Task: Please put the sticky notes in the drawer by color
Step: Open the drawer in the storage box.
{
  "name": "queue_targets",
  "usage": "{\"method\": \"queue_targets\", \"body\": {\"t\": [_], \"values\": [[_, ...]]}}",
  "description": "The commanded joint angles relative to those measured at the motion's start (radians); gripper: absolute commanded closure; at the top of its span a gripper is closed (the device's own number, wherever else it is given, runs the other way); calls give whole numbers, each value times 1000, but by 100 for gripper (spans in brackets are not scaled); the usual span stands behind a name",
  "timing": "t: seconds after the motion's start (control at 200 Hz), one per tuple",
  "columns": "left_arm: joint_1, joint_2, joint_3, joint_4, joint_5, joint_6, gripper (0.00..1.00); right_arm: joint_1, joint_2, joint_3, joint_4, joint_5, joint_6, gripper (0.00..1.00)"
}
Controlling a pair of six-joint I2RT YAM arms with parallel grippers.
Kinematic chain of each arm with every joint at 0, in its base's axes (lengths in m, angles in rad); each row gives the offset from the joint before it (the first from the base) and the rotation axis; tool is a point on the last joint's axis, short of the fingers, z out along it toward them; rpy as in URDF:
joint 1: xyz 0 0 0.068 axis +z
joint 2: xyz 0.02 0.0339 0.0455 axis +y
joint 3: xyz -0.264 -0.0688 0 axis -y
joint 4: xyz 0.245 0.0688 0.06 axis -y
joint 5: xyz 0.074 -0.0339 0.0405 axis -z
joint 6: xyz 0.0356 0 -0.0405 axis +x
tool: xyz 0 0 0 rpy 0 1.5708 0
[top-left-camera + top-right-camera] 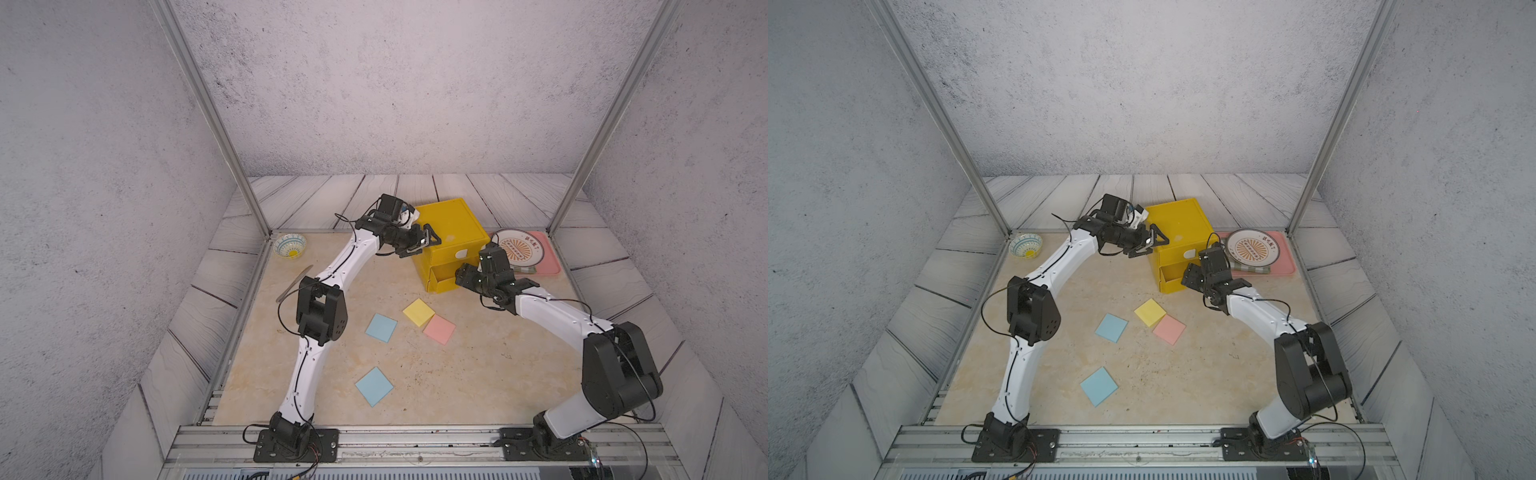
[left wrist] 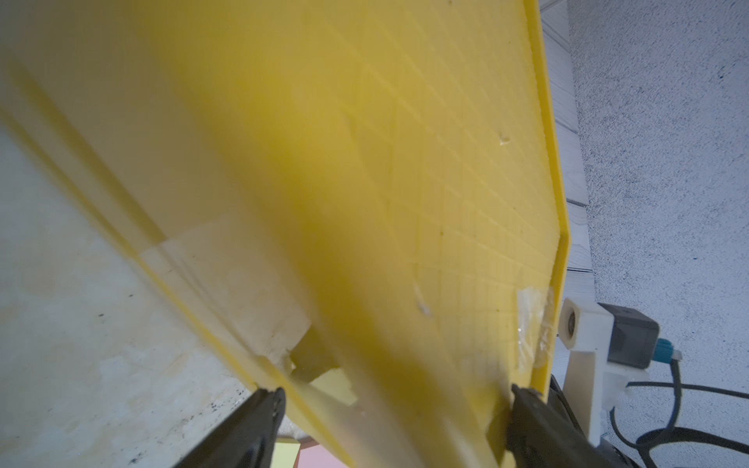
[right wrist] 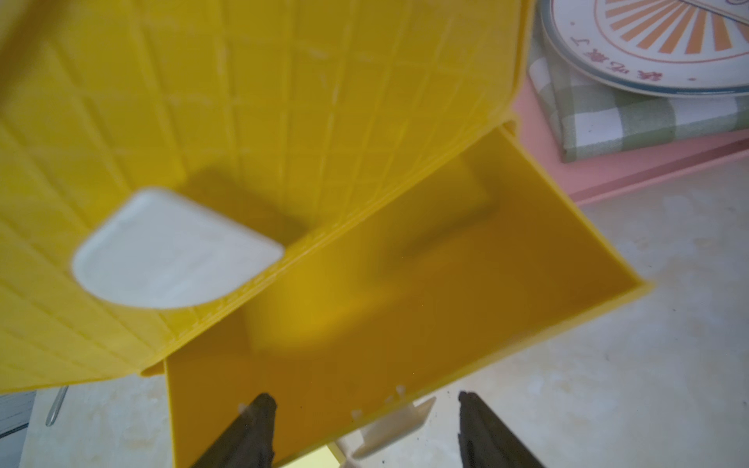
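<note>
Both top views: from high up and well back from the drawer (image 1: 451,226), angled down over the whole tabletop (image 1: 478,374). Left wrist: pressed against the drawer's outside. Right wrist: close over its open compartment. Shared everywhere: the drawer.

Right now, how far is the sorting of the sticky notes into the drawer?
Done: one lower drawer of the yellow box stands pulled out, apparently empty. In hand: nothing; the right fingers stand open before it, the left fingers straddle the box's corner. Left: the yellow note, the pink note and two blue notes lie on the table.
</note>
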Motion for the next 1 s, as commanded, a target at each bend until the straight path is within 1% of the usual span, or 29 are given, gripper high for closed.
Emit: {"method": "queue_targets", "body": {"t": [0.0, 0.145, 0.26, 0.425, 0.535, 0.595, 0.645, 0.826, 0.931, 0.991], "values": [[7, 48, 3, -77, -30, 18, 8, -9, -77, -42, -112, 17, -48, 28], [8, 55, 6, -77, -31, 18, 8, -10, -165, -80, -165, 24, -73, 27], [8, 64, 11, -75, -31, 11, 8, -10, -231, -111, -170, 39, -80, 27], [9, 69, 21, -78, -31, 8, 8, -10, -253, -97, -172, 36, -89, 27], [9, 64, 30, -96, -32, 16, 8, -5, -251, -45, -256, -55, -124, 27], [8, 56, 37, -107, -33, 22, 8, -3, -280, -78, -235, -131, -130, 27], [9, 44, 44, -118, -33, 28, 8, 1, -315, -116, -230, -160, -137, 27], [8, -21, 53, -136, -34, 33, 7, 24, -420, -204, -263, -269, -237, 26], [13, -67, 62, -152, -32, 38, 5, 30, -423, -237, -272, -362, -284, 25], [19, -96, 61, -161, -28, 39, 5, 41, -406, -249, -276, -388, -306, 25]]}}
